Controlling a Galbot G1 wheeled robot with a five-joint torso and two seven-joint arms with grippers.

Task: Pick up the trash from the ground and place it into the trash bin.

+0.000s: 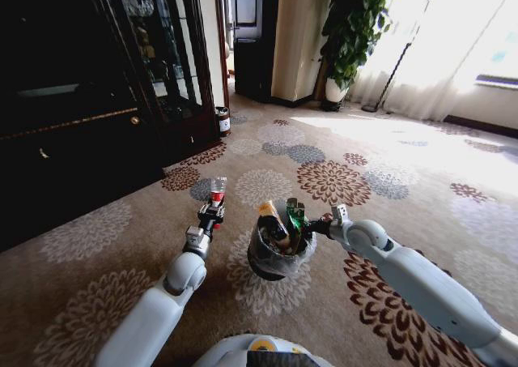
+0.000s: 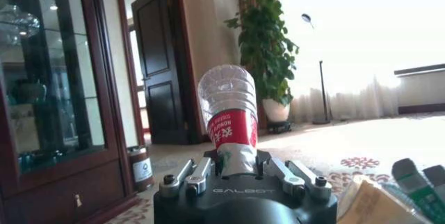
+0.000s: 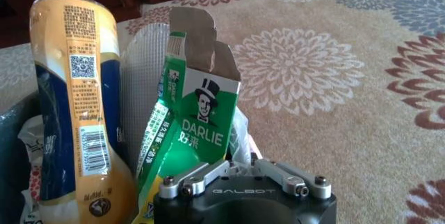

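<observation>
My left gripper (image 1: 212, 212) is shut on a clear bottle (image 1: 217, 190) with a red label, holding it above the carpet just left of the trash bin (image 1: 261, 263). In the left wrist view the bottle (image 2: 228, 109) rises from between the jaws of the left gripper (image 2: 236, 162). The small dark bin has a crinkled liner and holds a yellow-orange packet (image 1: 272, 222) and a green packet (image 1: 295, 218). My right gripper (image 1: 325, 221) reaches in from the bin's right side. In the right wrist view the right gripper (image 3: 241, 164) is shut on the bin's liner next to the green packet (image 3: 200, 125), beside the yellow-orange packet (image 3: 73, 104).
A tall dark glass-front cabinet (image 1: 89, 100) lines the left side. A small cylindrical container (image 1: 222, 121) stands at its far corner, near a doorway. A potted plant (image 1: 354, 35) and a floor lamp stand by the bright curtains. Flower-patterned carpet (image 1: 388, 164) stretches ahead and to the right.
</observation>
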